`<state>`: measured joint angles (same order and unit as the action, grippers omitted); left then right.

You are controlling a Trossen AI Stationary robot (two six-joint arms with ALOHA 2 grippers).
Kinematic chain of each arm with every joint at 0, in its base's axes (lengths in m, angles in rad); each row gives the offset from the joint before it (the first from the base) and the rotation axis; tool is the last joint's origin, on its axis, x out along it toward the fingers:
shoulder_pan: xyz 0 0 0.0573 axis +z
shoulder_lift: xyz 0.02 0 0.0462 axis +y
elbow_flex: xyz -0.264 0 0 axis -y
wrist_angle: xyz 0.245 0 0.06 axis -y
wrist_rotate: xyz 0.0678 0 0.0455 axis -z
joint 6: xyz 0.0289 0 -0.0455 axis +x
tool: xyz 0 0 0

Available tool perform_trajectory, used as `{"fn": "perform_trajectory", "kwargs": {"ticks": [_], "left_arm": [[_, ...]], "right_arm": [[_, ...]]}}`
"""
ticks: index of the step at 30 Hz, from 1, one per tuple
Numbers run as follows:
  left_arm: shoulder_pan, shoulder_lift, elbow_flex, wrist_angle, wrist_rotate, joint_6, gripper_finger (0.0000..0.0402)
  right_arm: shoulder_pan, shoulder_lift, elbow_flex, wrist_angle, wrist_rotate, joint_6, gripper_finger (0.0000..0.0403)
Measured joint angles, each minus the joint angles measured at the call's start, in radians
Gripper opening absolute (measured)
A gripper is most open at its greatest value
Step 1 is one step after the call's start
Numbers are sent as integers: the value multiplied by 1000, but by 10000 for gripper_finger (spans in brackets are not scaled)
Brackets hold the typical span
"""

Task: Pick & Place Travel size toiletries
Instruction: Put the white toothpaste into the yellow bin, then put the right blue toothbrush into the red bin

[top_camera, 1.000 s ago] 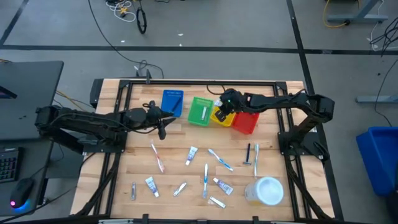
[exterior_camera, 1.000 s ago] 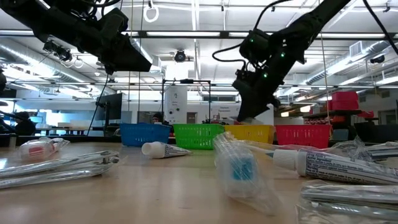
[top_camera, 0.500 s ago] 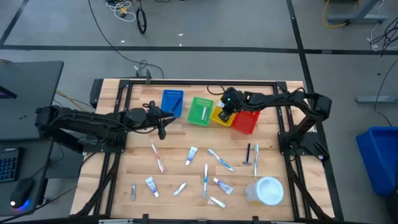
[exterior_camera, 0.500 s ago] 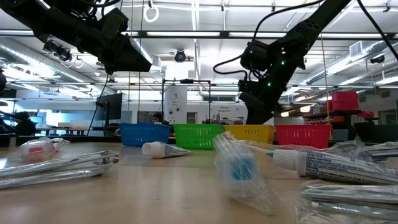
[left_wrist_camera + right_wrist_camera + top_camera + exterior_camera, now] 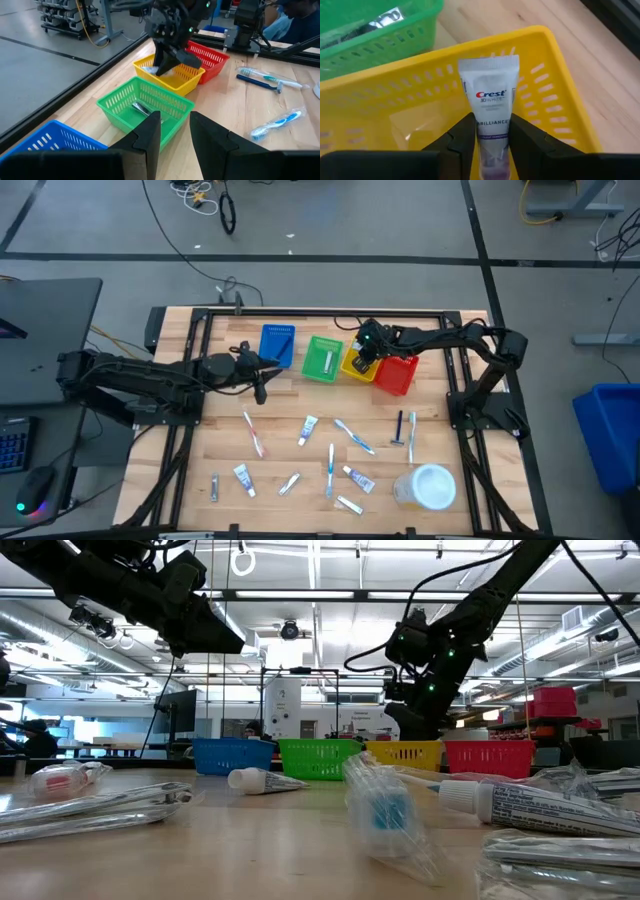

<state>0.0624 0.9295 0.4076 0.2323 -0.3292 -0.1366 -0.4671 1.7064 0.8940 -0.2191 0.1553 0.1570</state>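
Note:
My right gripper [image 5: 366, 352] hangs over the yellow basket [image 5: 353, 369], shut on a small white Crest tube [image 5: 489, 95]. My left gripper [image 5: 262, 386] hovers open near the blue basket [image 5: 277, 344], touching nothing; its fingers [image 5: 151, 131] point toward the green basket [image 5: 145, 107]. More toiletries lie flat on the near half of the table: a pink toothbrush [image 5: 253, 432], a blue toothbrush [image 5: 354, 436], small tubes [image 5: 307, 430] and a dark razor [image 5: 399, 425]. A wrapped item [image 5: 326, 358] lies in the green basket. My right gripper pinches the Crest tube between its two fingers at the lower body, toward the cap end [image 5: 492, 131]. The fingers come from above, slanting down, and lie along the tube. The flat crimped end [image 5: 488, 64] points away from them into the yellow basket; whether it touches the floor I cannot tell.
Four baskets stand in a row along the far side: blue, green, yellow and red [image 5: 396, 374]. A large round translucent container [image 5: 428, 486] stands at the near right corner. A dark frame [image 5: 320, 313] borders the table.
My right gripper has come down a little over the yellow basket, still shut on the tube. The left arm has kept still.

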Motion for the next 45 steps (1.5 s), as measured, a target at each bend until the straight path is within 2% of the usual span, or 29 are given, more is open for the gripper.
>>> {"fn": "perform_trajectory", "kwargs": {"ticks": [9, 13, 20, 23, 32, 45], "left_arm": [[1, 0, 0, 4, -14, 3, 112], [1, 0, 0, 5, -16, 3, 112], [1, 0, 0, 5, -18, 3, 112], [1, 0, 0, 4, -18, 3, 112], [1, 0, 0, 2, -17, 2, 112], [1, 0, 0, 2, -17, 2, 112]], "right_arm": [[0, 8, 0, -2, -1, -27, 189], [2, -27, 0, -11, 1, -50, 211], [22, -143, 0, -35, -1, -49, 227], [50, -187, 0, -39, -36, -42, 224], [240, -219, 0, -42, -237, -33, 223], [586, -177, 0, -45, -238, 132, 258]]}}
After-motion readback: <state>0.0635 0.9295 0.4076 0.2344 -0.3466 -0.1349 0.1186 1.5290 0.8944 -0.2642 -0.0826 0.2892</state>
